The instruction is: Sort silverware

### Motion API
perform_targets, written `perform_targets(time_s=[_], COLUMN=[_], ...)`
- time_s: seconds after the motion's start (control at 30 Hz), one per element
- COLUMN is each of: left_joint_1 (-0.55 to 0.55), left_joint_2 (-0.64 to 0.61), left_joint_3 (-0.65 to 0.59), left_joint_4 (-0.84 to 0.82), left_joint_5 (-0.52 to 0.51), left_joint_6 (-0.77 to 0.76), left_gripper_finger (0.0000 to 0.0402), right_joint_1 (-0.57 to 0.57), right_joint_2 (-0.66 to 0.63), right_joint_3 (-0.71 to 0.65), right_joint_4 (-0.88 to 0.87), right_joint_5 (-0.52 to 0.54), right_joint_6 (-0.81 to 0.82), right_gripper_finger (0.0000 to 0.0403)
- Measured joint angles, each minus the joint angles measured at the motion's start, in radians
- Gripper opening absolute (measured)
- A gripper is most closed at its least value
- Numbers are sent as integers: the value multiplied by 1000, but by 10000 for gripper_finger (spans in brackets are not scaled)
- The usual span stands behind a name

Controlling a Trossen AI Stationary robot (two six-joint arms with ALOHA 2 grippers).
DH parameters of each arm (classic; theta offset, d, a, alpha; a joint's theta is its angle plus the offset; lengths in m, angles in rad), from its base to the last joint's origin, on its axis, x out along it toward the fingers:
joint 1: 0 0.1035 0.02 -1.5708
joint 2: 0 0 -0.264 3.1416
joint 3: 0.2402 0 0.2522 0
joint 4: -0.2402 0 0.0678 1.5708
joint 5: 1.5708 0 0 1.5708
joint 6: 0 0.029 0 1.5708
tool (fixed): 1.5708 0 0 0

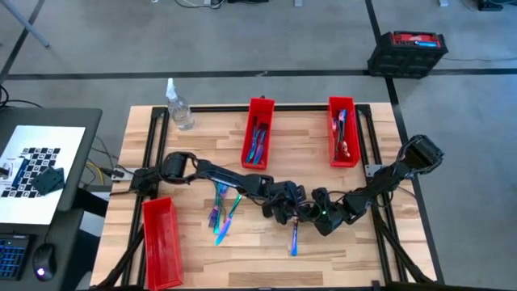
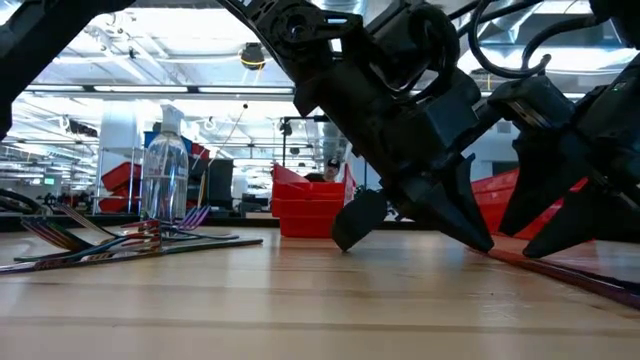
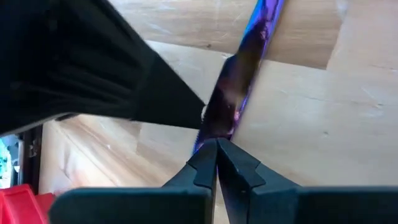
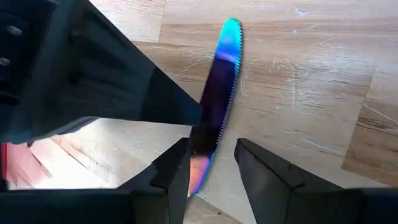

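Both dark arms meet over the near-centre of the pale wooden desk (image 1: 323, 145). The left end effector (image 1: 292, 212) has its two fingers pressed together, tips touching, at the end of a slim iridescent blue-purple metal knife (image 1: 294, 237) that lies flat on the desk, running toward the near edge; whether anything is pinched between the tips cannot be told. The right end effector (image 4: 211, 163), just beside the left one, has its fingers (image 4: 177, 168) apart, one on each side of the same knife, whose serrated edge and teal tip show in the right wrist view. A loose cluster of iridescent forks and other slim pieces (image 1: 222, 208) lies left of centre, between the left arm and the near edge. Two long red plastic bins stand along the far edge: the middle red bin (image 1: 258, 132) and the right red bin (image 1: 342, 129), each holding several iridescent pieces. A third long red plastic bin (image 1: 161, 241) sits at the near left corner. A clear plastic spray bottle with a white top (image 1: 178, 105) stands at the far left corner.
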Motion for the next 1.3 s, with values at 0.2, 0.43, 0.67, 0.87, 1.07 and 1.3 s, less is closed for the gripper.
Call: perform_targets(time_s=[0.2, 0.43, 0.67, 0.87, 1.07, 1.3], left_joint_1=[0, 0, 4, 5, 5, 6], left_joint_2=[-1, 2, 2, 2, 2, 2], left_joint_3=[1, -10, -10, -10, -12, -12], left_joint_4=[-13, -22, -21, -21, -31, -37], left_joint_5=[19, 24, 26, 45, 48, 67], left_joint_6=[-11, -11, -13, -17, -18, -19], left_gripper_finger=[0, 0, 0, 0, 0, 0], right_joint_1=[0, 0, -15, -36, -37, -39], right_joint_2=[1, 1, 4, 18, 65, 76], right_joint_3=[0, 0, -3, -1, 0, -2], right_joint_4=[2, 4, 48, 64, 120, 158], right_joint_5=[-1, -2, -7, -20, 6, 10], right_joint_6=[0, 0, -45, -59, -60, -88], right_gripper_finger=[127, 127, 127, 127, 127, 127])
